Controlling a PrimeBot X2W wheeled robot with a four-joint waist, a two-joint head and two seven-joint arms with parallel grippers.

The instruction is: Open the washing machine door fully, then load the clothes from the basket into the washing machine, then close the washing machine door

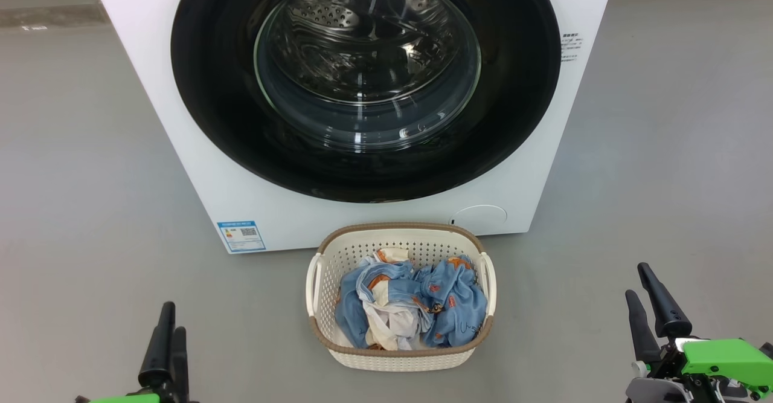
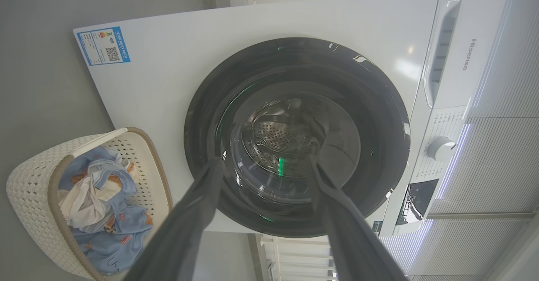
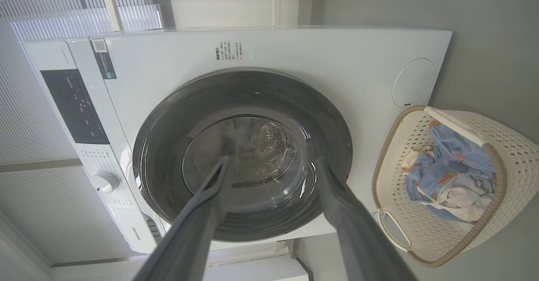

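Note:
The white washing machine (image 1: 181, 149) stands in front of me, and its round black washing machine door (image 1: 217, 89) with the glass bowl window lies flush against the front. On the floor just before it sits the cream basket (image 1: 398, 229), holding the light blue bear-print clothes (image 1: 447, 306). At the lower left, my left gripper (image 1: 173, 318) is open and empty, well left of the basket. At the lower right, my right gripper (image 1: 637, 280) is open and empty, right of the basket. In both wrist views the open fingers (image 2: 202, 201) (image 3: 198, 213) point at the door.
Grey floor (image 1: 90, 179) stretches on both sides of the machine. A blue label (image 1: 241, 235) and a round white flap (image 1: 480, 214) mark its lower front. The control panel with a knob (image 2: 441, 148) is at the machine's top. Blinds and a white frame stand behind.

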